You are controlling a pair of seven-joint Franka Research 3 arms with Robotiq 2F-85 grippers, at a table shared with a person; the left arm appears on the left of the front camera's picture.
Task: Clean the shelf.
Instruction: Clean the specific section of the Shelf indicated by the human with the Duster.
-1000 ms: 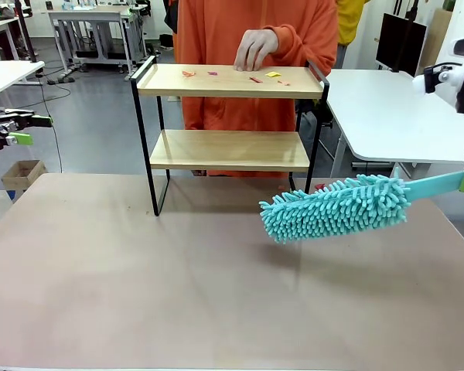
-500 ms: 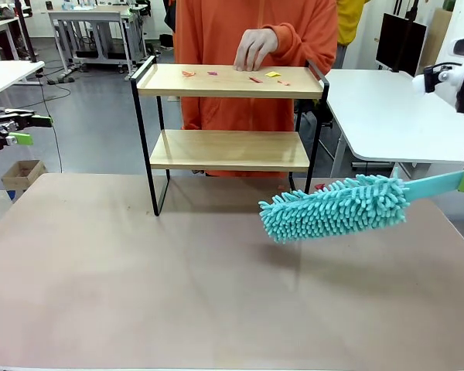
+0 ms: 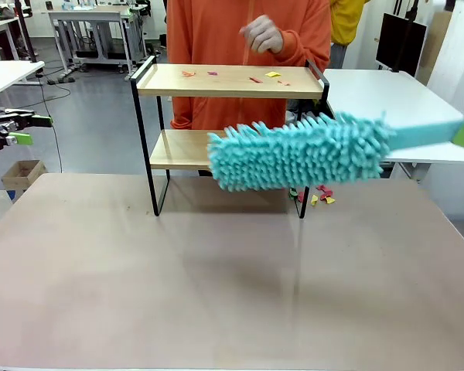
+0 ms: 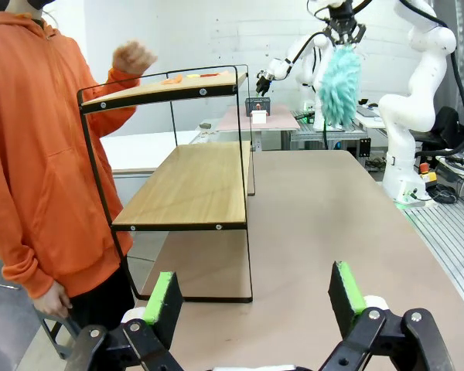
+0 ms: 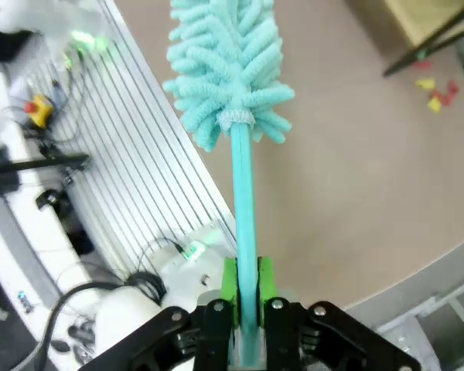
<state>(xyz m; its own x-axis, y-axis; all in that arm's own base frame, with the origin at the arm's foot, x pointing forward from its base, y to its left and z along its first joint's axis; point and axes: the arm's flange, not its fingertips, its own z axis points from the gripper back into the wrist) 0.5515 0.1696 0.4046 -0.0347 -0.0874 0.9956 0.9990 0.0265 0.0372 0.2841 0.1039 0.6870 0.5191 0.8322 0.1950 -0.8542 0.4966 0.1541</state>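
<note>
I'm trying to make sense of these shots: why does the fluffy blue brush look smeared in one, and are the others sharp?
Front view: the duster is smeared sideways, likely motion blur, while the shelf is crisp. Left wrist view: sharp, the green-padded left fingers included. Right wrist view: the handle and right fingers are sharp; the duster's head and the coloured scraps look soft.

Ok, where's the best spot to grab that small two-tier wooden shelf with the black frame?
Probably the raised black end rail of the small two-tier wooden shelf, coming from above: the rail is thin and stands clear of the top board, while the board itself looks too wide to pinch.
</note>
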